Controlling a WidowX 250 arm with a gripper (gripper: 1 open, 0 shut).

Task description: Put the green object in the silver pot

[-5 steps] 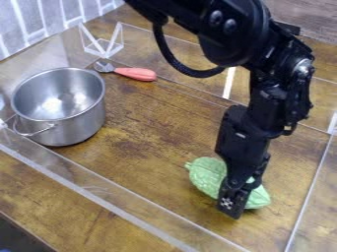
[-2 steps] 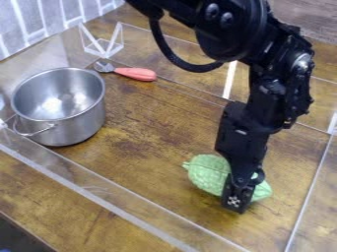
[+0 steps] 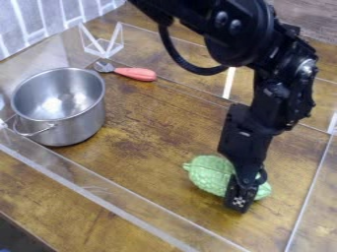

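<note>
The green object, a light green bumpy oval toy vegetable, lies on the wooden table at the lower right. My black gripper comes down from above onto its right half and covers that end; its jaws stand shut around the vegetable. The object rests on the table surface. The silver pot, round and shiny with nothing inside, stands at the left, well apart from the gripper.
A small red-handled tool lies behind the pot near a clear plastic stand. A transparent wall runs along the table's front and left edges. The black arm arches over the table's right side.
The gripper has shifted slightly right and lower on the green object; the object has turned a little under it. The pot and the tool have stayed in place.
</note>
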